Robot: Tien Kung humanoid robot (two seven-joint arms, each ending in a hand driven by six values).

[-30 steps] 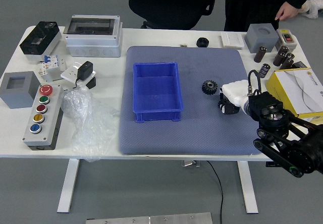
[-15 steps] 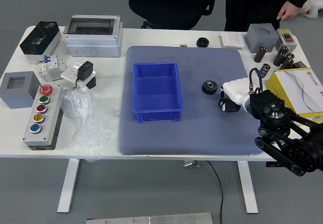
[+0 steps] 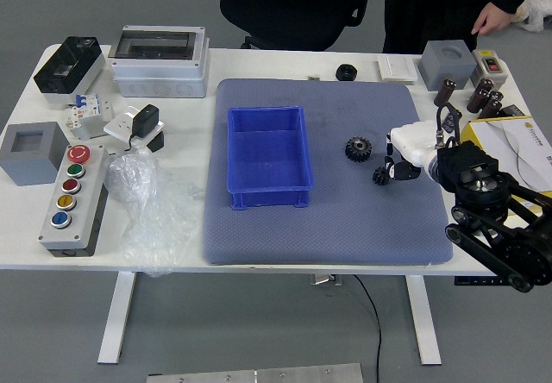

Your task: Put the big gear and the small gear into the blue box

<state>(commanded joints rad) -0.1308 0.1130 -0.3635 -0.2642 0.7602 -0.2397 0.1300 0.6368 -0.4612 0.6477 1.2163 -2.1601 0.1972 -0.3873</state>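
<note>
Blue box [image 3: 270, 146] near the picture's middle. Right of it, I see the big gear [image 3: 358, 149], then the small gear [image 3: 380, 176] just beside the robot's right hand [image 3: 416, 148], its fingers loose, holding nothing.

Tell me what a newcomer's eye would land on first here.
Probably the bright blue box on the mat, then the white-covered right robot hand beside the small gear. The big gear lies between box and hand. Over on the left, the push-button panel also stands out.
</note>
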